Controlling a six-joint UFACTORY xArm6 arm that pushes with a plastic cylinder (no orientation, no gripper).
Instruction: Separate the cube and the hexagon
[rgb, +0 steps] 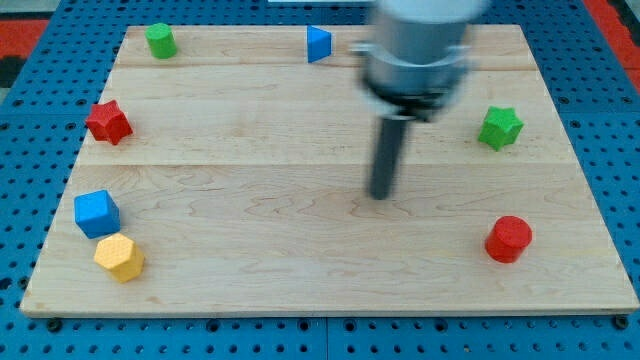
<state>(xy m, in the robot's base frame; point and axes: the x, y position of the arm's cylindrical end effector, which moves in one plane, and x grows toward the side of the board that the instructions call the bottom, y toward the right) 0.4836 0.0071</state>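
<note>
The wooden board (300, 200) fills most of the view, lying on a blue pegboard (620, 150) with red showing at the top corners; my arm (415, 50) comes down blurred from about one o'clock, and my tip (380, 195) sits on bare wood just right of the board's middle; I have no fingers to part or close, only this rod.

The blue cube (96, 213) lies near the left edge at about eight o'clock from the board's middle; the yellow hexagon (120, 258) sits just below and slightly right of it, so close that I cannot tell whether they touch; both are well apart from my tip, off toward its eight or nine o'clock, with only open wood between us.

Around the rim: a red cylinder (509, 239) at four o'clock; a green star (499, 128) at two o'clock; a red star (108, 122) at ten o'clock; a green block (160, 41) near the top left corner, its shape unclear; a blue triangle (318, 44) at twelve o'clock, just left of my arm.

I can read no writing or labels anywhere; the cube looks matte blue with clean edges; the hexagon is a warm yellow with faceted sides.
</note>
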